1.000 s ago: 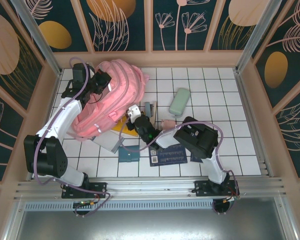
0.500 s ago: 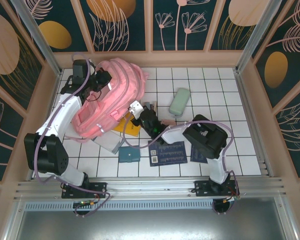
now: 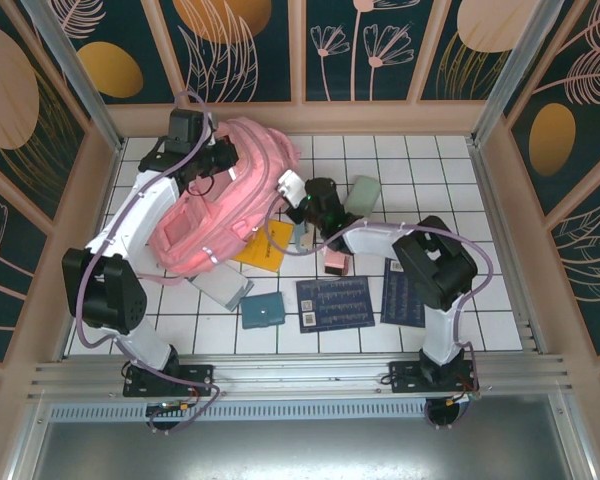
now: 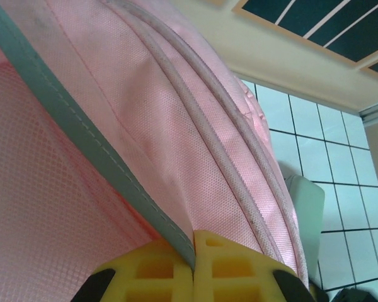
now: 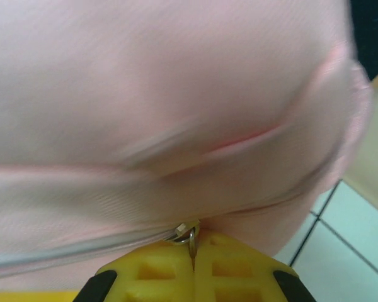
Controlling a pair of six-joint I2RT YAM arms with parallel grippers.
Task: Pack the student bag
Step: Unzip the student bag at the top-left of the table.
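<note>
Pincers: right pincer (image 5: pixel 193 248) clamped on zip pull (image 5: pixel 189 237); left pincer (image 4: pixel 194 248) pinching grey trim (image 4: pixel 148 211) of bag (image 3: pixel 215 215), upper left of overhead frame. Step judged: closing zip. Handling: draw pull along its track, slowly; left holds fabric taut, otherwise teeth likely snag

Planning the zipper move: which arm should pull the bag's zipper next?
Probably right. The right gripper pinches the zipper pull of the student bag; the left gripper is clamped on its grey trim, steadying it.
</note>
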